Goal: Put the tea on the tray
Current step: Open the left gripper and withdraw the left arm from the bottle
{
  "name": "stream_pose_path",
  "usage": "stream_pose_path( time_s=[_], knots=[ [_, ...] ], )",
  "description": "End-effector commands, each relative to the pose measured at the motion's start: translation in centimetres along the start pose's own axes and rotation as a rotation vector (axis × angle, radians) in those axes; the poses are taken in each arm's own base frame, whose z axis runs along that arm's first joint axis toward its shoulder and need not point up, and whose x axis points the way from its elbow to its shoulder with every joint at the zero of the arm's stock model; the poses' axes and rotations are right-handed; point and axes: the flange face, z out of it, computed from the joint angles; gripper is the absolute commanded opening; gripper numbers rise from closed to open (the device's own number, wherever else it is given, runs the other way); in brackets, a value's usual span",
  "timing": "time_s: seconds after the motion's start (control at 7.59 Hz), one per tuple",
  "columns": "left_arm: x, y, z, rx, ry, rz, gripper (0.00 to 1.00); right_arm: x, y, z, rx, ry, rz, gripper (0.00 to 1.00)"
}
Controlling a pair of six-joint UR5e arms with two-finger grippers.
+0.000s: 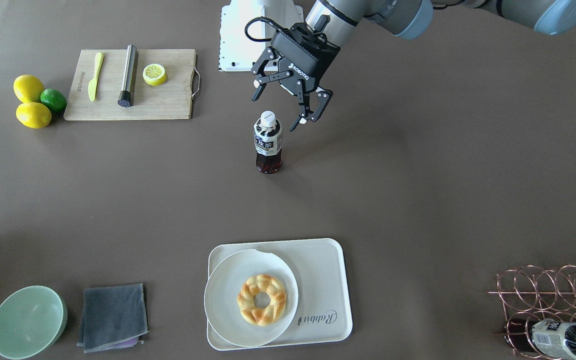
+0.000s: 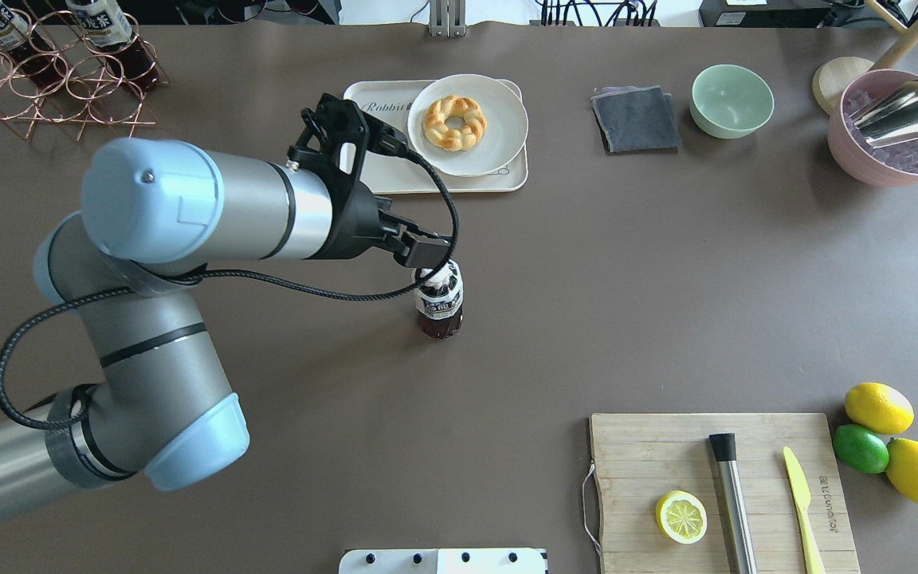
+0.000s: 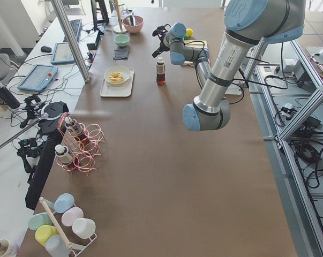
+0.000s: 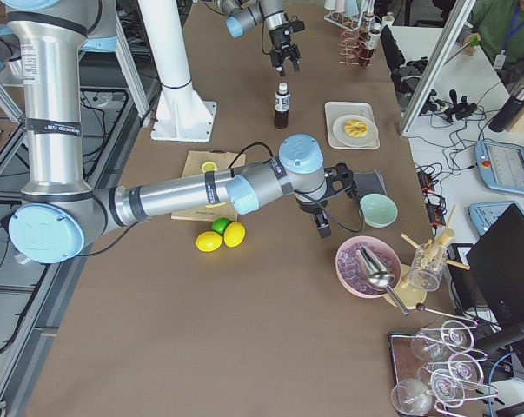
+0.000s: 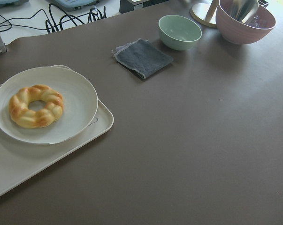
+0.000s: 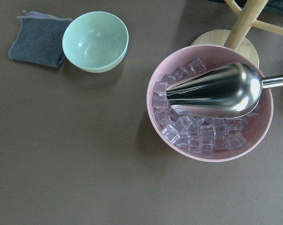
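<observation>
The tea point(image 1: 268, 142) is standing upright near the middle of the brown worktop point(image 1: 418, 190), well apart from the tray point(image 1: 325, 270). The left gripper point(image 1: 284, 107) is hovering just above the white cap, not touching it, and its jaws are spread wide apart. The right gripper point(image 4: 322, 224) is showing only in the side view, hanging near a pink bowl point(image 6: 153, 93); its jaws are wide apart.

A round white plate point(image 1: 223, 300) is taking up most of the tray and overhanging its rim, leaving a bare strip along the side with the grey script lettering. A braided, glazed doughnut point(image 1: 262, 299) is lying on the plate. Beside the tray, a folded grey cloth point(image 1: 113, 316) and a smooth pale green bowl point(image 1: 27, 322) are sitting. A copper wire rack point(image 1: 548, 290) is holding two more bottles point(image 1: 563, 339) on their sides.

A wooden cutting board point(image 1: 168, 102) is carrying a lemon half point(image 1: 154, 74), a yellow plastic knife point(image 1: 95, 76) and a steel cylinder point(image 1: 128, 75). Two lemons point(image 1: 28, 88) and a lime point(image 1: 53, 99) are touching beside it. The pink bowl is holding clear ice cubes point(image 6: 197, 136) and a shiny metal scoop point(image 6: 216, 91).
</observation>
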Motion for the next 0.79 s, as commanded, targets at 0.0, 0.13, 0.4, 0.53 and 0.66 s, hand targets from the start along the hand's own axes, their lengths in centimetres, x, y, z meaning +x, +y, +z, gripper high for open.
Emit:
stream_pose_path(
  time_s=[0.0,0.13,0.4,0.53,0.66],
  knots=[
    [-14.2,-0.2,-5.7,-0.138,-0.033,-0.193,0.98,-1.1,-1.0,0.2,-0.002,-0.032,0.010,1.00],
    [-21.2,0.7,-9.3,-0.189,-0.056,-0.265,0.98,-2.0,-1.3,0.8,-0.011,-0.041,0.043,1.00],
    [-34.3,7.0,-15.1,-0.298,-0.152,-0.200,0.98,-4.4,-2.8,1.3,-0.009,-0.057,0.030,1.00],
    [-39.4,10.1,-18.1,-0.368,-0.230,-0.192,0.98,-5.9,-3.9,1.5,-0.007,-0.069,0.013,1.00],
    [-43.8,13.0,-21.5,-0.462,-0.296,-0.193,0.98,-7.8,-5.3,1.9,-0.005,-0.083,-0.004,1.00]
  ],
)
